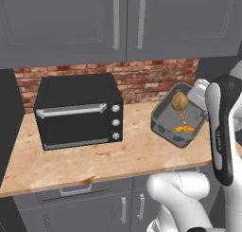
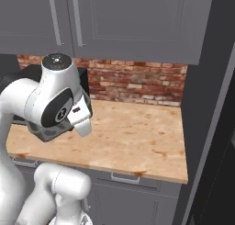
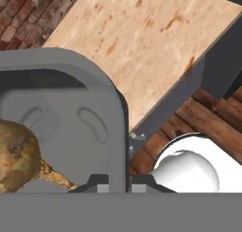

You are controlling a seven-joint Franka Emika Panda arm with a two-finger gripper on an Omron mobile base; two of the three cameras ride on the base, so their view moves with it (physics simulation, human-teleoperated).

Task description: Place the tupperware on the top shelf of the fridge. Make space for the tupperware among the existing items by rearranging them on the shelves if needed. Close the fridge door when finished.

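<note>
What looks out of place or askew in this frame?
The tupperware hangs tilted in the air above the counter, held at its rim by the shut gripper, its open side turned toward the left base camera. The food inside has not fallen out. Nothing is spilled.

- The tupperware [image 1: 178,116] hides the gripper's fingers in the left base view
- The arm's wrist covers most of the toaster oven [image 2: 82,84] in the right base view
- The hand view's left edge cuts off the chicken drumstick [image 3: 19,155]

The white arm is raised and bent, its hand [image 3: 118,187] (fingers nearly together) clamped tight
</note>
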